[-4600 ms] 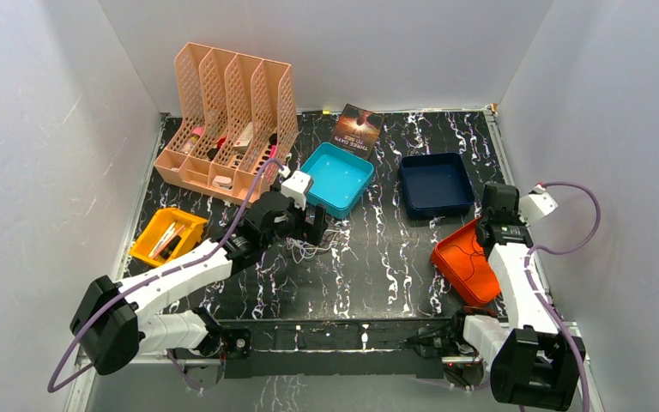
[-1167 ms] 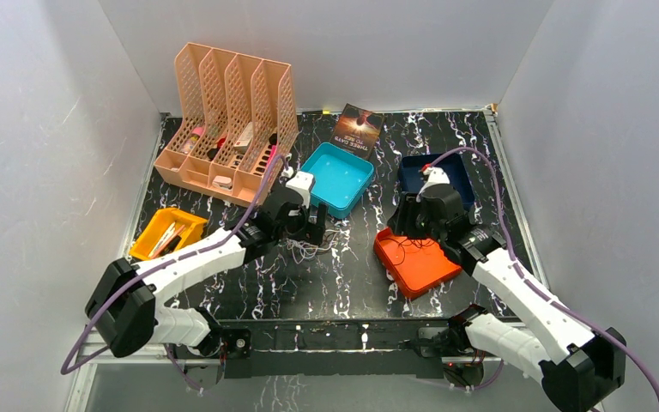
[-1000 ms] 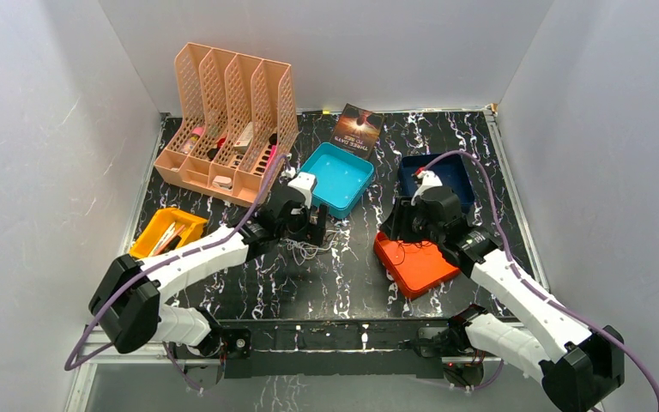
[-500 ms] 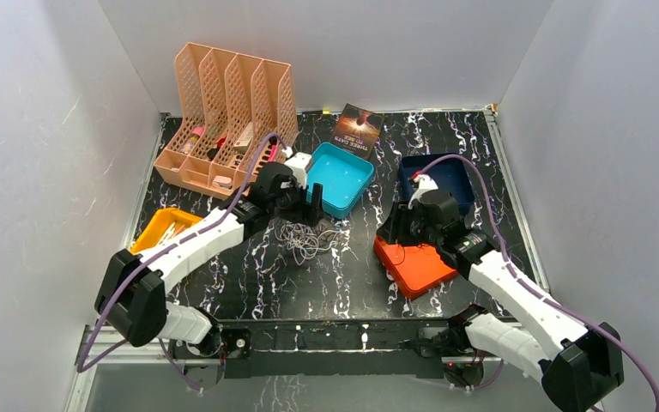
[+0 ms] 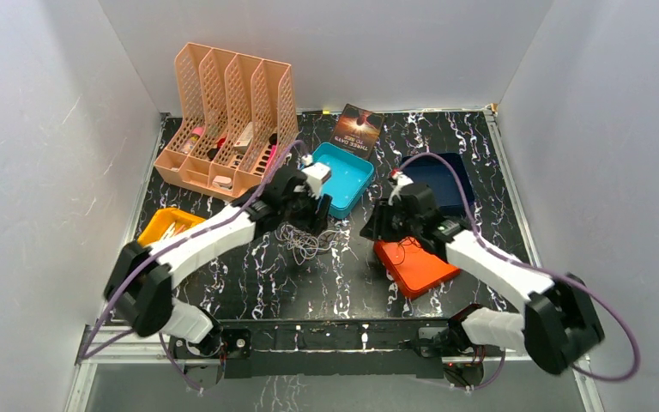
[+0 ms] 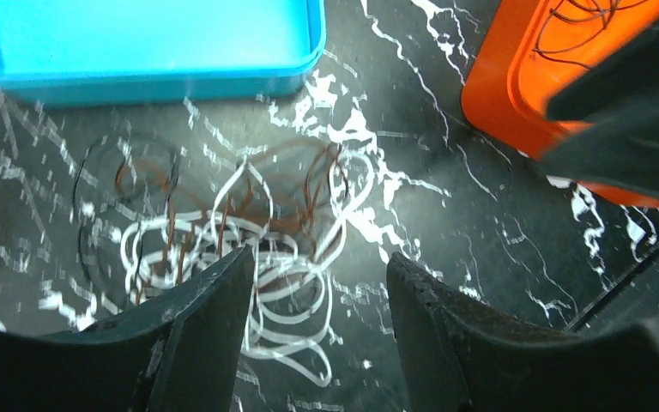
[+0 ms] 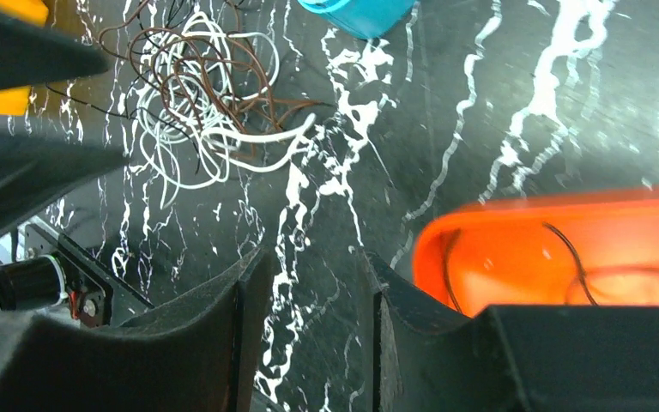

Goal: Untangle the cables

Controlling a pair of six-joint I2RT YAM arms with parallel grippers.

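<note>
Cables [image 5: 307, 240] lie heaped on the table [image 5: 343, 283] right under the left pincer [image 6: 317, 262], narrowing but empty. Right pincer [image 7: 315, 257], also parted and empty, just swung over from the orange tray [image 5: 412, 273], probably to help.

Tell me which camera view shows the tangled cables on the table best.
The right wrist view: the cables lie sharp there, white and brown strands easy to tell apart. The left wrist view is closer but blurred, its fingers hiding the near loops. The top view shows only a small knot.
</note>
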